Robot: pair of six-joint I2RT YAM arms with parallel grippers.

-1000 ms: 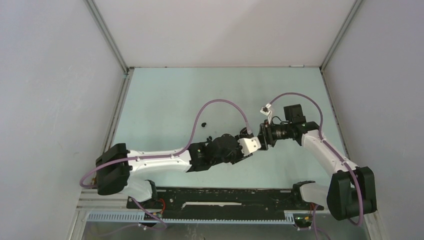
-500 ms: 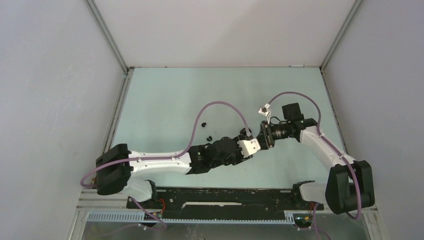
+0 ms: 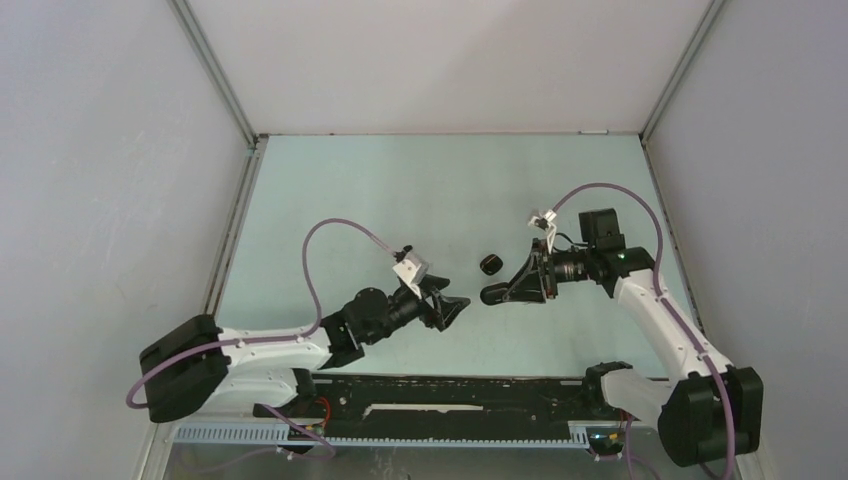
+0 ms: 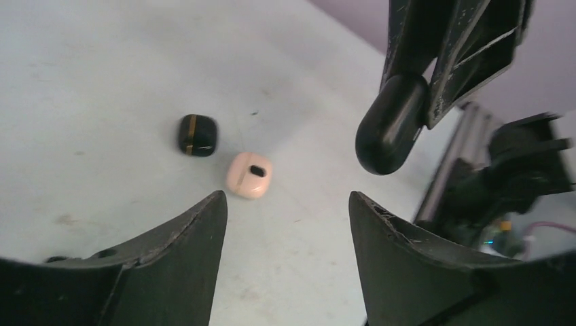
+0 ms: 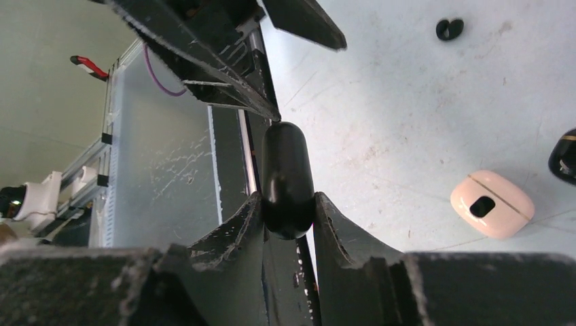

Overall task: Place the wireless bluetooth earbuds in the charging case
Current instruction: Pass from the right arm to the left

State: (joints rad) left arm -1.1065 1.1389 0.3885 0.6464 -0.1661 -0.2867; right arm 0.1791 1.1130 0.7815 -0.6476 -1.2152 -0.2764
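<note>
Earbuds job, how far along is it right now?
Nothing looks finished: no earbud shows inside any case. In hand: the right gripper is shut on a black pill-shaped case, held aloft, with the left gripper open and empty opposite it. Left to do: a black earbud lies loose on the table, and the pink case and gold-striped black case lie closed.

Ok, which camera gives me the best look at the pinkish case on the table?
Right wrist: the pinkish case is large there, seam and dark slot clear. Left wrist shows it smaller, beside a black case. In the top view I cannot make it out.
</note>
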